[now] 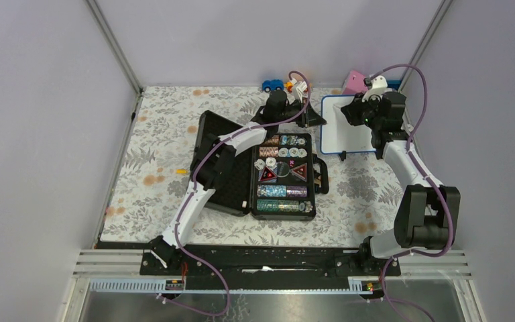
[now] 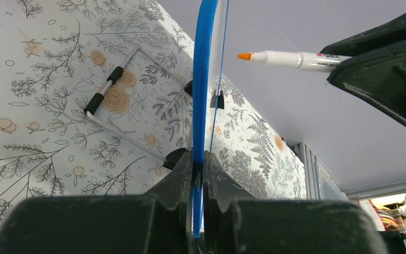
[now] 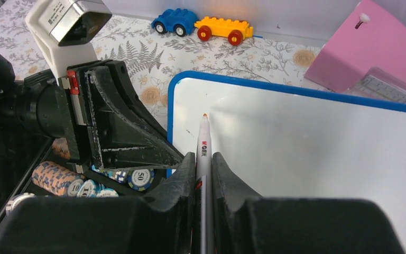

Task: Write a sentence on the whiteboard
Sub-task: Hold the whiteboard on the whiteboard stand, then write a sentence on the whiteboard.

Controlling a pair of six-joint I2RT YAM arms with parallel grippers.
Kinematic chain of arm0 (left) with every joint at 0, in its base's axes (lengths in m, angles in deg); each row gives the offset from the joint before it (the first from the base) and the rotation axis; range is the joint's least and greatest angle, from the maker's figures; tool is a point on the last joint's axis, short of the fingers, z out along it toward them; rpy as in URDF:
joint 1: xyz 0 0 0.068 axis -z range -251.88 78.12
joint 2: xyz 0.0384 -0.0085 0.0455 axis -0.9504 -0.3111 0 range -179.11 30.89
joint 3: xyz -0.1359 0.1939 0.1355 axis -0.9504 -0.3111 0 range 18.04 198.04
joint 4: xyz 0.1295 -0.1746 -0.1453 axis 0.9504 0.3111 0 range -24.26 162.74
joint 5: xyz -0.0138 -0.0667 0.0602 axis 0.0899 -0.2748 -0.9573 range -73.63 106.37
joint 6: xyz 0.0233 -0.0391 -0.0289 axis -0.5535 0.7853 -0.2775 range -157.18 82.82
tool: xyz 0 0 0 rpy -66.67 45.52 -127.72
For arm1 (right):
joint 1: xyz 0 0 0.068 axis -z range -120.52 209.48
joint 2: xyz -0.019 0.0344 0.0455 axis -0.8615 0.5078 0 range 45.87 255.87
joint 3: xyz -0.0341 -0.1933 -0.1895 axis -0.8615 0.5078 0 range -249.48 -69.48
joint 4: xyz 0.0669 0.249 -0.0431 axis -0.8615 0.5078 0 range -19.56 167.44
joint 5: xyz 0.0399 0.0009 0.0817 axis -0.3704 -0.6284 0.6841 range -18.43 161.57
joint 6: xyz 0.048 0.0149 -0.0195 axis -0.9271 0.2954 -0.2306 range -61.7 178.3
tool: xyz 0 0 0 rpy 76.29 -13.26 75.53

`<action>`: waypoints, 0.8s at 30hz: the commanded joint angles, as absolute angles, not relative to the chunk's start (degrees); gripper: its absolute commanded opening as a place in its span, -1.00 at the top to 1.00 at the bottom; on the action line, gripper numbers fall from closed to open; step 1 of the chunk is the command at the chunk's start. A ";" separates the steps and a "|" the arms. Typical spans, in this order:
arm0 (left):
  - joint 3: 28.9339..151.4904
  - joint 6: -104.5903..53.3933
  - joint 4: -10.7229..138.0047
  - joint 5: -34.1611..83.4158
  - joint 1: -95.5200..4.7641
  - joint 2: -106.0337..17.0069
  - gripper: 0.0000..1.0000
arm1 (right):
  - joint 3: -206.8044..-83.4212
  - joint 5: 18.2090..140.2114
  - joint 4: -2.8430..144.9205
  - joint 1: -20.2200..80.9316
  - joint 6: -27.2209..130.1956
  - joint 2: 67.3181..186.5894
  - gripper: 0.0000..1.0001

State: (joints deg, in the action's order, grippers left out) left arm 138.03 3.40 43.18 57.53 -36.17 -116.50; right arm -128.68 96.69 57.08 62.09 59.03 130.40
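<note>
Floral surface (image 1: 161,134) runs wide left of L pincer (image 2: 198,169). Open black case (image 1: 209,131) w/ poker chips (image 1: 281,191) sits just base-side of it. Whiteboard (image 1: 335,127) is propped betw. both pincers. L one is clenched on its blue edge. R pincer (image 3: 204,159) is grasping an orange-tip marker (image 3: 203,137), tip just off the glossy white face.

Light is even and diffuse, coming from overhead. The patterned surface (image 1: 157,127) carries only soft, short shadows beneath the arms. The whiteboard (image 3: 317,148) shows a pale grey sheen but no hard glare. The left claw (image 2: 198,177) and right claw (image 3: 204,166) appear dark and blurred close to their lenses. The marker (image 2: 296,58) is crisp. The lower right corner of the left wrist view is normally exposed.
</note>
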 commanded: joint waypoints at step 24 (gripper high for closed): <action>139.01 3.16 42.37 57.85 -35.93 -116.82 1.00 | -132.88 95.47 57.44 57.89 63.74 133.98 1.00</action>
